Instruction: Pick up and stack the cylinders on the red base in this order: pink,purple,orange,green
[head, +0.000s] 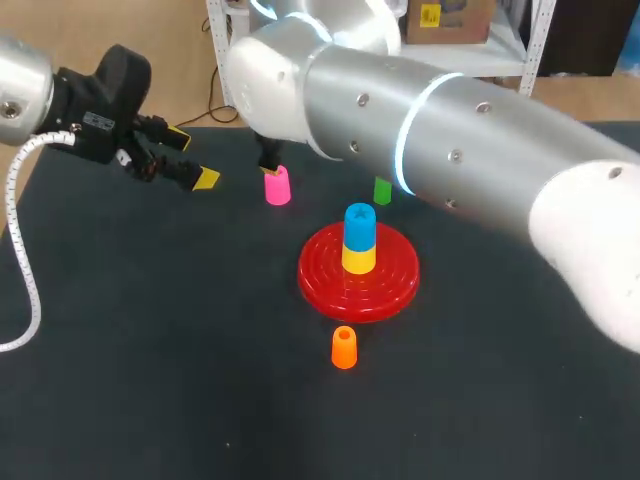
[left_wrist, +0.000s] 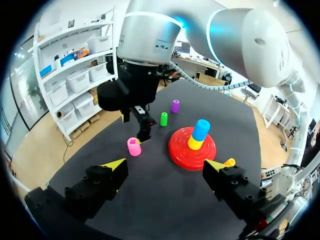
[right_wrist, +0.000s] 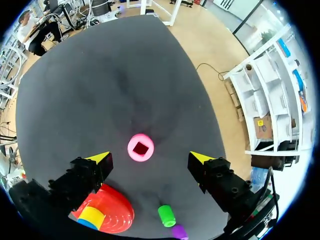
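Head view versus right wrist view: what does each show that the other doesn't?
Only the head view shows the orange cylinder and the open left claw. Only the right wrist view shows the purple cylinder, next to the green cylinder. Both show the pink cylinder, the green cylinder, the red base and the yellow piece on it.

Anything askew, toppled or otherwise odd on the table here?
Nothing toppled: the pink cylinder, green cylinder, purple cylinder and orange cylinder stand upright. One oddity: the red base already carries a yellow cylinder with a blue cylinder on top, neither in the listed order.
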